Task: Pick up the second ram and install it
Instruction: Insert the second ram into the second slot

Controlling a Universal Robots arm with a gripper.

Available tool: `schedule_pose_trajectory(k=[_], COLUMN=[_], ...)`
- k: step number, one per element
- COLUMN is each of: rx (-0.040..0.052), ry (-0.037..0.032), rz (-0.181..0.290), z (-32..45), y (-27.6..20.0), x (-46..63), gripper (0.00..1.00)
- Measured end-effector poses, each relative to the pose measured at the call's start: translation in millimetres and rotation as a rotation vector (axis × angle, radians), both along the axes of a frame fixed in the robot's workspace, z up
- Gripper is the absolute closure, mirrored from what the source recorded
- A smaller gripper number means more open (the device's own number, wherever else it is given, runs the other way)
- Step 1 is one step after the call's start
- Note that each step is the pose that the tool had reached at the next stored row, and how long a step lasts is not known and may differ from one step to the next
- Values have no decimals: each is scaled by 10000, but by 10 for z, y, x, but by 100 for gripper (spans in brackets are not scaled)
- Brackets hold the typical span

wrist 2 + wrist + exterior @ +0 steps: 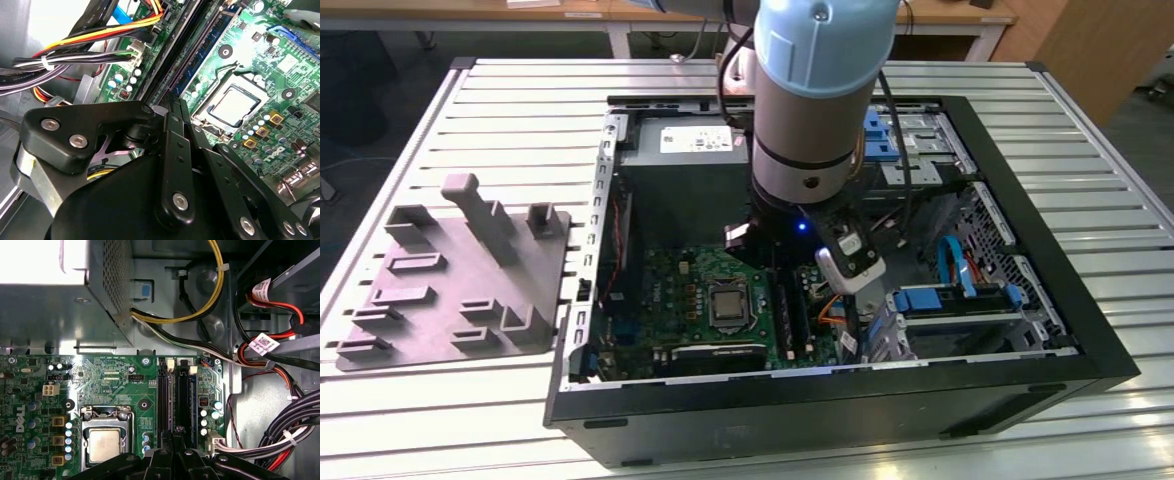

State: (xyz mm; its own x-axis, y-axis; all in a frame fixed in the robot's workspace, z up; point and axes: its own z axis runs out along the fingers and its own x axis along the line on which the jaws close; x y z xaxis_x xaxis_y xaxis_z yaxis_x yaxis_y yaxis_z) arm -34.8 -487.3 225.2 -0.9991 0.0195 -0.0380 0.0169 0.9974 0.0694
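My gripper [850, 292] is low inside the open computer case [1041, 380], over the memory slots beside the processor [724, 303]. In both wrist views its fingertips [176, 432] [175, 107] are pressed together on a thin dark edge. That edge is the second ram [183, 400] [196, 52], seen edge-on and lying along a black slot on the green motherboard [115, 375]. Another memory stick with a blue side [193, 400] [212, 45] stands in the neighbouring slot. I cannot tell how deep the second ram sits in its slot.
The grey moulded fixture tray [454, 270] lies on the slatted table at the exterior view's left of the case. Bundled cables [290, 440] [75, 60] run close beside the slots. The metal power supply box [65, 305] and the blue drive brackets [947, 298] also crowd the case.
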Motion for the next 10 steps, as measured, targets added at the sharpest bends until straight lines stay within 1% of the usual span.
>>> schedule_pose_trajectory(k=[10], rx=[-3], ry=[0], rz=[-21], z=[-13], y=[-2], x=[0], gripper=[89])
